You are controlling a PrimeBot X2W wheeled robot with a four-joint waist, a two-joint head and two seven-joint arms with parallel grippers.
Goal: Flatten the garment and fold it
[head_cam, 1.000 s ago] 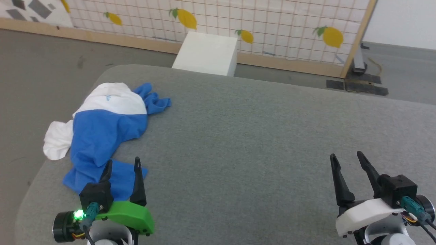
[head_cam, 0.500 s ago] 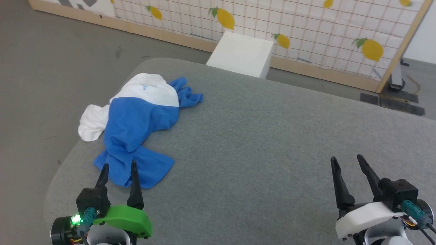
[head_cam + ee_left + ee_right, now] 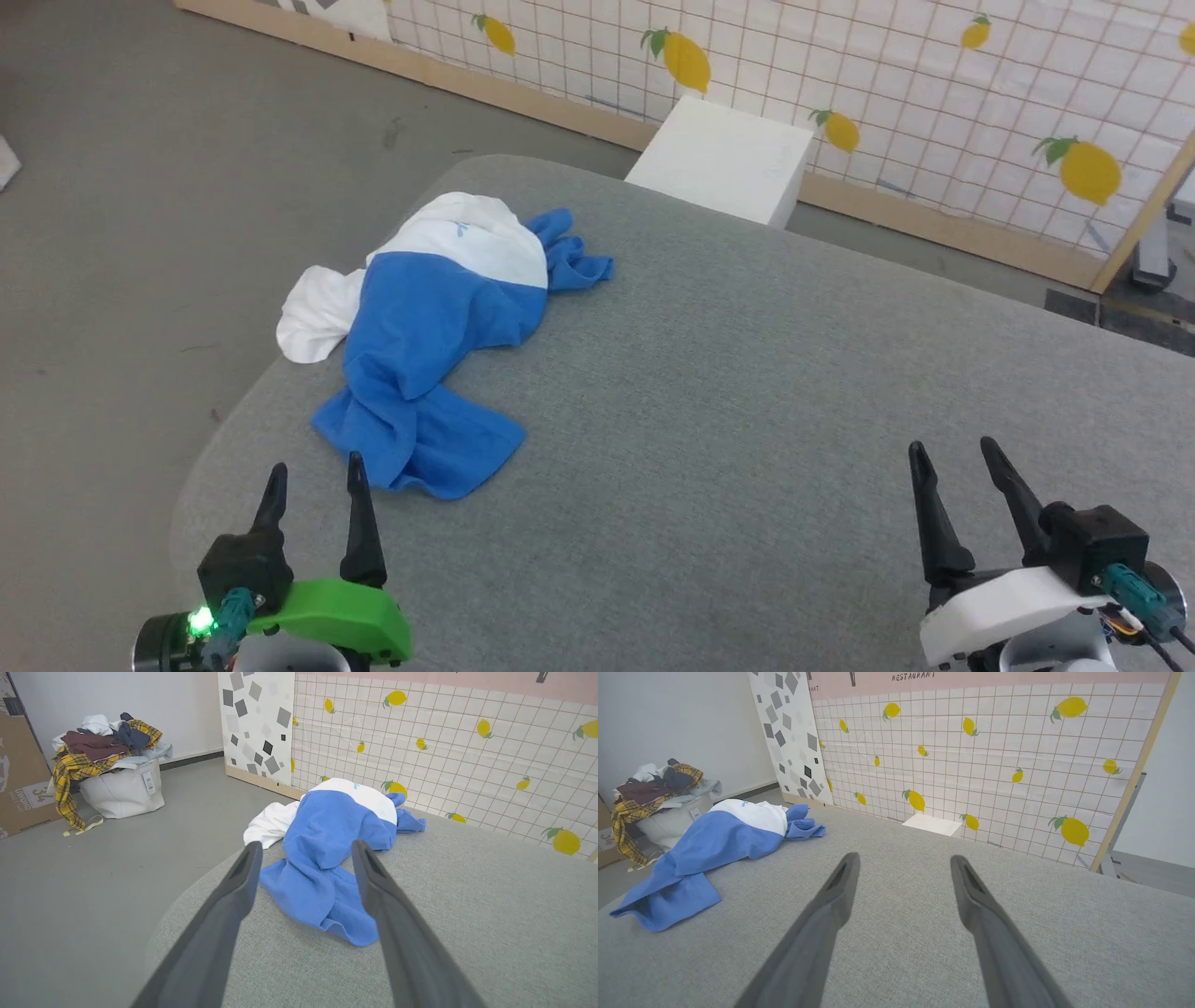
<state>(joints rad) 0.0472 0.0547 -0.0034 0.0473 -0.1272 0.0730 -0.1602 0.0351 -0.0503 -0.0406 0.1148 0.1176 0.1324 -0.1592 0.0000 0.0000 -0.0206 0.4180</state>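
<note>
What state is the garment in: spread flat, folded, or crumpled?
Crumpled. The garment lies bunched in a heap by the grey table's left edge, blue cloth twisted over white, with no neat fold lines.

The garment (image 3: 439, 317) is blue and white, the table (image 3: 747, 420) grey, the wall (image 3: 934, 84) white-gridded with yellow lemons.

The garment (image 3: 439, 317), left of centre, is soft, matt, creased cloth. The tabletop (image 3: 747, 420) under it wears grey woven fabric, matt and slightly coarse; the panel frame (image 3: 934, 226), upper right, looks wooden
</note>
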